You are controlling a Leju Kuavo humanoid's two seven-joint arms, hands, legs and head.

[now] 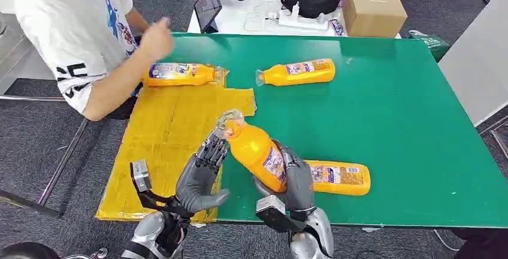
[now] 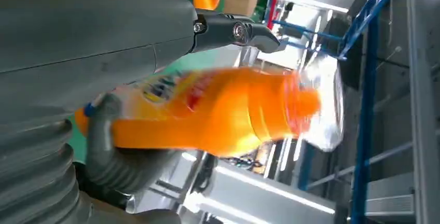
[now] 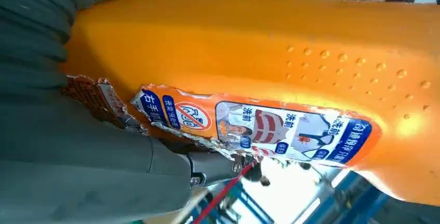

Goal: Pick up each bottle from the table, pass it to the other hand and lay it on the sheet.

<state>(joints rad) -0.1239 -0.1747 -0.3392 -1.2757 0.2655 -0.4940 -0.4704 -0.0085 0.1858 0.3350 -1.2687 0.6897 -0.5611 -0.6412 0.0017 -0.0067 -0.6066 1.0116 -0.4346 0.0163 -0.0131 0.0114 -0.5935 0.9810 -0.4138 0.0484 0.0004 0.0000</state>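
Green tabletop [image 1: 389,121] carried a yellow cardboard sheet [image 1: 168,133]. Above its near edge the right robot hand [image 1: 293,178] clamped an orange plastic bottle with a clear cap [image 1: 254,148], tilted, cap toward the left robot hand [image 1: 200,172], whose fingers were spread beside the neck, possibly touching. Its torn label bore Chinese characters, including "右手" and "洗前", beside a red prohibition sign.

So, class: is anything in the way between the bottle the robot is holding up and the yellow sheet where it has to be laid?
Nothing visible blocks it. The right hand grips the bottle; the left hand is at its neck, over the sheet. Another bottle lies at the sheet's far edge, beside a person's arm, away from the near area.
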